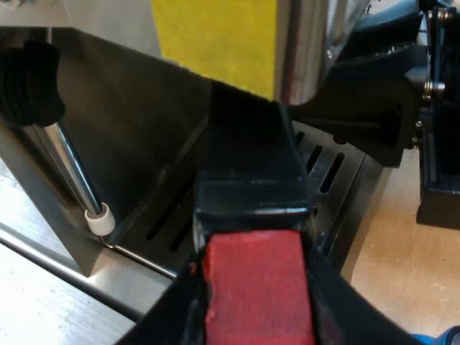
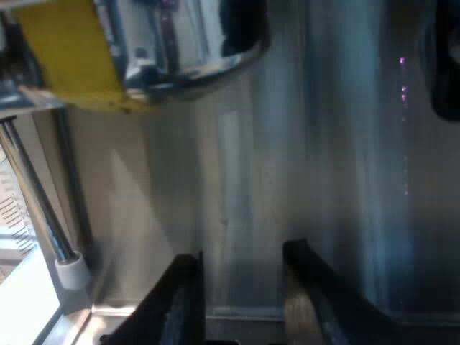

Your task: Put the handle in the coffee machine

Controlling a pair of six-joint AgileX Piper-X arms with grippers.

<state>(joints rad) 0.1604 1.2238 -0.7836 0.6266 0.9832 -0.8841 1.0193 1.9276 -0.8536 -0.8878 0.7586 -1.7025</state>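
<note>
The holder's dark handle [image 1: 248, 158] reaches from me toward the espresso machine's front, over the slotted drip tray [image 1: 323, 162]. Its red end [image 1: 259, 287] is nearest me. My left gripper [image 1: 259, 313] is shut on the handle, with a black finger on each side of the red end. The metal end of the holder is hidden in shadow under the machine's head. My right gripper [image 2: 241, 295] is open with nothing between its fingers, facing the machine's steel back wall [image 2: 287, 144] below the chrome head [image 2: 194, 43]. The right arm's black body [image 1: 388, 108] is close beside the handle at the machine's front.
The steam wand [image 1: 75, 172] with its white tip [image 1: 99, 219] hangs beside the drip tray, under a black knob [image 1: 29, 83]. It also appears near the right gripper [image 2: 32, 187]. A yellow label [image 1: 215, 36] is on the machine. Wooden table [image 1: 402, 266] lies beside the tray, with something blue [image 1: 442, 338] on it.
</note>
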